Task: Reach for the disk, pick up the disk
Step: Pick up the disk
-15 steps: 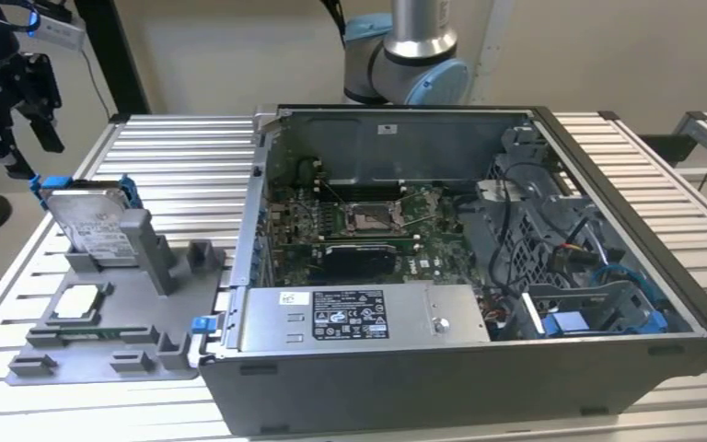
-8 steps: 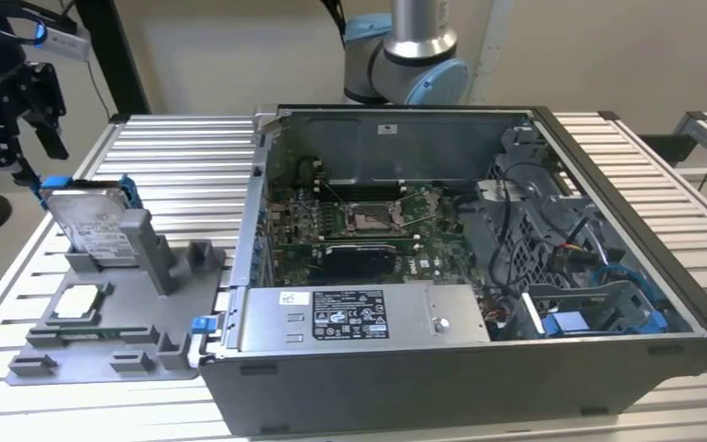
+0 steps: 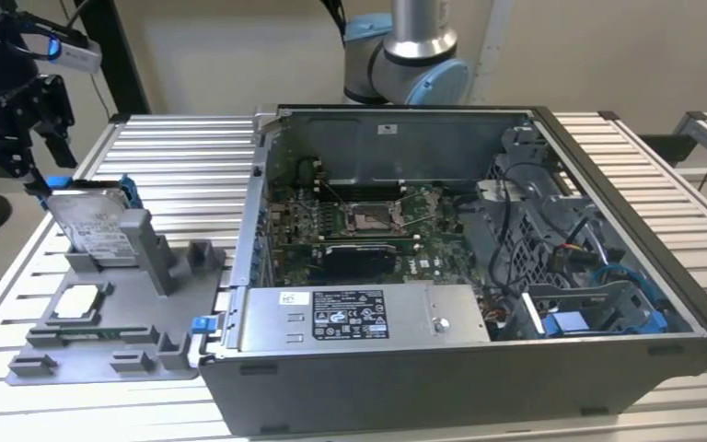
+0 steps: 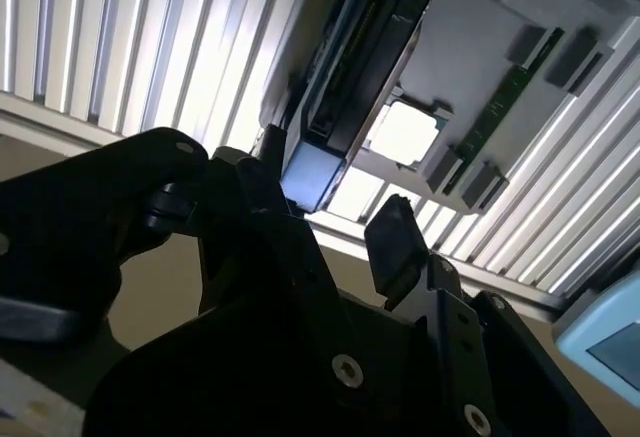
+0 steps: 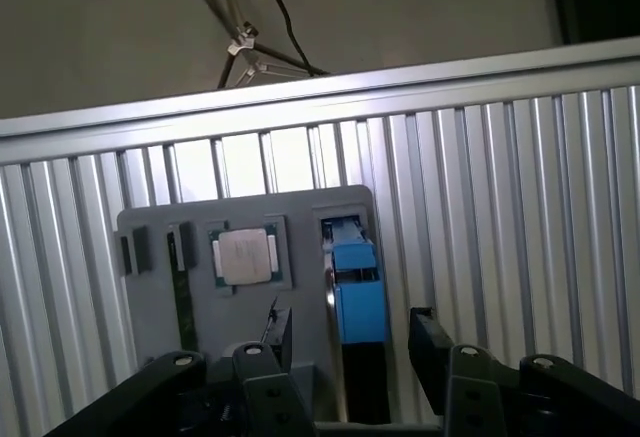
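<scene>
Grey arm, black gripper
Pale blue joint caps — matte black fingers studded with silver screws.

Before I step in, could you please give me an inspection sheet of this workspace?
Surface: slatted table with a grey fixture on it.
Job's things: disk standing on edge in the fixture, not lifted.
Clutter: chip in the fixture; open computer case beside it.
Grippers: gripper open, fingers either side of the disk's top end, no contact seen.
Cables: wires inside the case; black cable on the floor.
Surroundings: arm base behind the case.
</scene>
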`<state>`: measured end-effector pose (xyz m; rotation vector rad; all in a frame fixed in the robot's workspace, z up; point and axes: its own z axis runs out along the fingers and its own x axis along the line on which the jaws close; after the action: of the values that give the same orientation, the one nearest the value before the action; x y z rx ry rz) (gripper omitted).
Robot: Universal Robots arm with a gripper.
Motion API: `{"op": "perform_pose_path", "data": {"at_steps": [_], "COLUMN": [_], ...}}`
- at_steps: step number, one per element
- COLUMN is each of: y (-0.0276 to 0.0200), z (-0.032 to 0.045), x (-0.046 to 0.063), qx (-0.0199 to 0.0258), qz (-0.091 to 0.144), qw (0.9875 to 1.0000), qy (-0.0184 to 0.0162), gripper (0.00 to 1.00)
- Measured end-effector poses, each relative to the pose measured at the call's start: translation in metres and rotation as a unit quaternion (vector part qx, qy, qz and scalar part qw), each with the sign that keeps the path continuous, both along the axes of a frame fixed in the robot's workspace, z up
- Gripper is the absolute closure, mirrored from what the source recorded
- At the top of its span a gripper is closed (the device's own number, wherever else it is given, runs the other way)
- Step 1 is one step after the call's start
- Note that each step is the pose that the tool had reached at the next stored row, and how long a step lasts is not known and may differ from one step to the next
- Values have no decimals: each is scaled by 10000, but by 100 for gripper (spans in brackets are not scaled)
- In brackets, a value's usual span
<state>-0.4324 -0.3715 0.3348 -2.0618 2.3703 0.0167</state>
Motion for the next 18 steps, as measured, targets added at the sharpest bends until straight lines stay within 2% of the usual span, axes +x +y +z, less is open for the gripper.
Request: {"op": "perform_pose_path", "data": {"at_steps": [18], "y": [-1], "z": [-327], "x": [2], "qx": [17], "qz": [212], "qw": [9998], "qy": [-14], "gripper": [0]}}
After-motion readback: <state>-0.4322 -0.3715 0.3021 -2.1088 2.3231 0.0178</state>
